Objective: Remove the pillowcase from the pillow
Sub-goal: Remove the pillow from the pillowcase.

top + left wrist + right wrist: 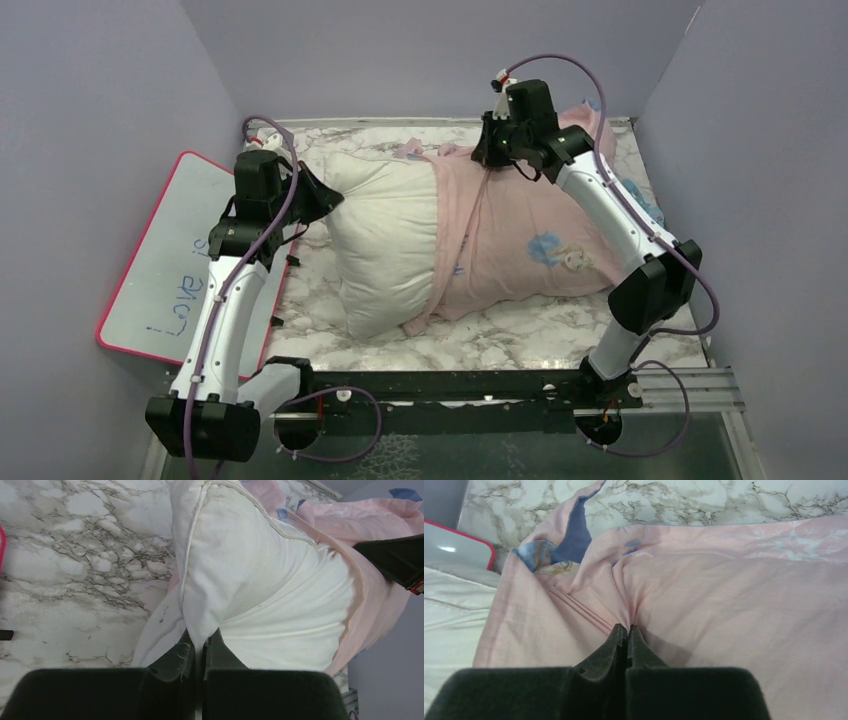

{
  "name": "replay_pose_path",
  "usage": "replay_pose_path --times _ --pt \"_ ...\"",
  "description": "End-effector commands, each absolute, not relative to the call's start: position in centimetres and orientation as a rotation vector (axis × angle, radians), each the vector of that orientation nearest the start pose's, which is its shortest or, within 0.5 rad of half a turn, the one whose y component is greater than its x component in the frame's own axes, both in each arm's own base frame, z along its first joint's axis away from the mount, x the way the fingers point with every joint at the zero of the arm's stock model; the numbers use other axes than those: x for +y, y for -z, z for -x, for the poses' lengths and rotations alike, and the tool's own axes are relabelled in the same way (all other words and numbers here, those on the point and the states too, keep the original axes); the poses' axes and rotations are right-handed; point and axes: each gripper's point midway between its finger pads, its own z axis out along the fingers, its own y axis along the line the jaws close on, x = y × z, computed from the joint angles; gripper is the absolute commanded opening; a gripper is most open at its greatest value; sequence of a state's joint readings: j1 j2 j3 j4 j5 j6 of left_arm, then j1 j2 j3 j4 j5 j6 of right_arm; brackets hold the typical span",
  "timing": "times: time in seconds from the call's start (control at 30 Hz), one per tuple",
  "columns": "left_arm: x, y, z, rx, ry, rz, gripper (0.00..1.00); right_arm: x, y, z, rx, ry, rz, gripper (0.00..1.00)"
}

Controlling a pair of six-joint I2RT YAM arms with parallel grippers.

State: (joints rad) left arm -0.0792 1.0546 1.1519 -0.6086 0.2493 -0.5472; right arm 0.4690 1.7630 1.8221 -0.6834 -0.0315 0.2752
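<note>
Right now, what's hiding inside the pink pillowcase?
The white pillow. Its left end sticks out of the pillowcase; the rest is covered by the fabric, so nothing more inside can be seen.

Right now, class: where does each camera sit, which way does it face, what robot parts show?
Top external: above and behind the bases, facing down and forward over the marble-patterned table; left arm and right arm show.
Left wrist: on the left arm, facing along the left fingers, shut on a corner of the plump white pillow.
Right wrist: on the right arm, facing along the right fingers, pinching the pale pink fabric pillowcase.
Shared: all three show pillow, pillowcase and table.
</note>
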Motion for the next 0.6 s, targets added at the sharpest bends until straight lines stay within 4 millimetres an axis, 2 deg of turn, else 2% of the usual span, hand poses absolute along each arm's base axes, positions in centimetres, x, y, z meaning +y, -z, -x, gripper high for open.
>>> replay_pose_path --times 0.0,0.03,0.07,0.13,0.27,0.43,0.57 --pt "-5.3 -27.2 -31.5 2.098 0.470 0.359 0.00 16.0 -30.5 -43.6 2.129 -0.298 0.091 0.01" --pt "-5.5 -27.1 -31.6 2.104 0.479 0.350 0.00 16.3 -30.3 -43.3 2.143 -0.318 0.110 0.09" --pt "-5.6 -27.1 -31.8 2.106 0.484 0.345 0.00 17.2 -30.3 -42.7 2.156 -0.370 0.173 0.21" --pt "-5.8 -27.0 -32.2 2.110 0.497 0.335 0.00 19.3 -30.6 -41.0 2.169 -0.499 0.342 0.32" --pt "-6.3 -27.0 -33.4 2.116 0.529 0.314 0.00 21.2 -31.2 -37.4 2.180 -0.694 0.451 0.50" --pt "-6.8 -26.8 -36.2 2.125 0.559 0.320 0.00 21.7 -30.5 -32.5 2.167 -0.852 0.485 0.61" --pt "-6.6 -27.6 -39.7 2.119 0.553 0.349 0.00 22.1 -28.8 -27.8 2.174 -1.011 0.538 0.65"
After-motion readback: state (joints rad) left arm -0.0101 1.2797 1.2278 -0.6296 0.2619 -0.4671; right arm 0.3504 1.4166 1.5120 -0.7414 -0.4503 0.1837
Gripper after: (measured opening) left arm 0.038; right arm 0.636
